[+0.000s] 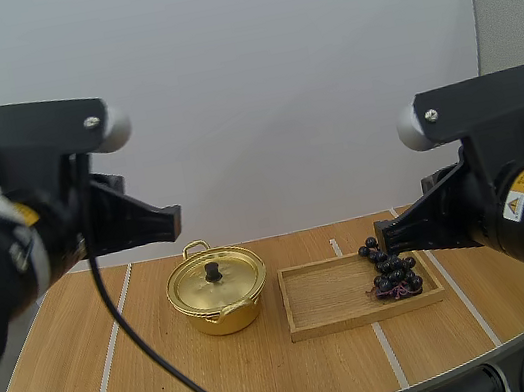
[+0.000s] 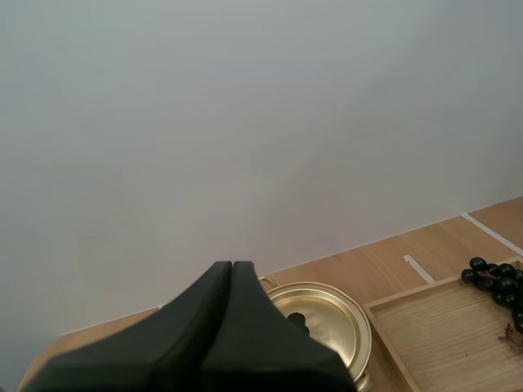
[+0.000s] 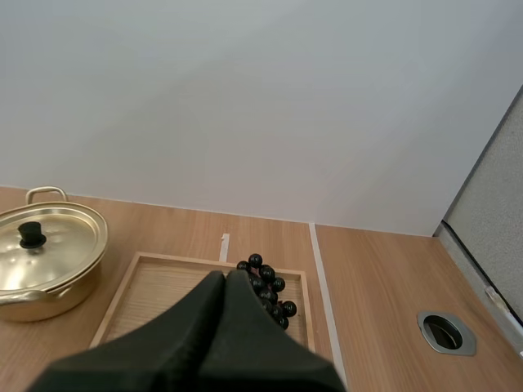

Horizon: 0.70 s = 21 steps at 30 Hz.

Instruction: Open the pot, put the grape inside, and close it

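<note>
A gold pot [image 1: 217, 291] with its lid [image 1: 215, 280] on and a black knob [image 1: 212, 271] sits mid-table. To its right a bunch of dark grapes [image 1: 391, 267] lies at the right end of a wooden tray [image 1: 331, 298]. My left gripper [image 1: 173, 222] hangs high above and left of the pot [image 2: 327, 322], its fingers [image 2: 231, 269] shut together as one wedge. My right gripper [image 1: 389, 235] is raised just over the grapes [image 3: 268, 282], also shut on nothing; the pot [image 3: 45, 253] lies off to its side.
White tape lines [image 1: 114, 334] cross the wooden table [image 1: 173, 384]. A round metal grommet [image 3: 447, 331] is set in the tabletop to the right of the tray [image 3: 147, 298]. A grey partition stands at the far right.
</note>
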Tool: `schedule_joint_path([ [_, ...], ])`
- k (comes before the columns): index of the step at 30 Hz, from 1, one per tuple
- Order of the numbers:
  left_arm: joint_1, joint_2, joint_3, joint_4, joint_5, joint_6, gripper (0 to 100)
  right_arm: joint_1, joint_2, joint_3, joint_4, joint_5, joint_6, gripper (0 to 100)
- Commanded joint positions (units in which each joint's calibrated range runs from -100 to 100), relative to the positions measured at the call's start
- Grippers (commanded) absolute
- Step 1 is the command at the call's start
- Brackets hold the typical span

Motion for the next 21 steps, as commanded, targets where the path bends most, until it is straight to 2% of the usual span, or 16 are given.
schedule_joint_path([
  [1,0.16,5.68,-2.32,-2.58,-0.60,2.50,0,-0.27,2.57,-0.54,-1.12,-0.36,-0.05,0],
  [12,0.16,25.40,-11.12,-4.71,-0.60,8.40,0,-0.27,16.78,-0.54,-1.60,-6.75,0.29,0],
  [16,0.16,31.49,-13.38,-4.96,-0.79,9.92,0,-0.27,22.54,-0.54,-2.26,-10.75,4.39,0],
  [21,0.16,37.67,-13.86,-8.39,-0.79,13.72,0,-0.27,28.33,-0.54,-2.26,-12.28,4.59,0],
])
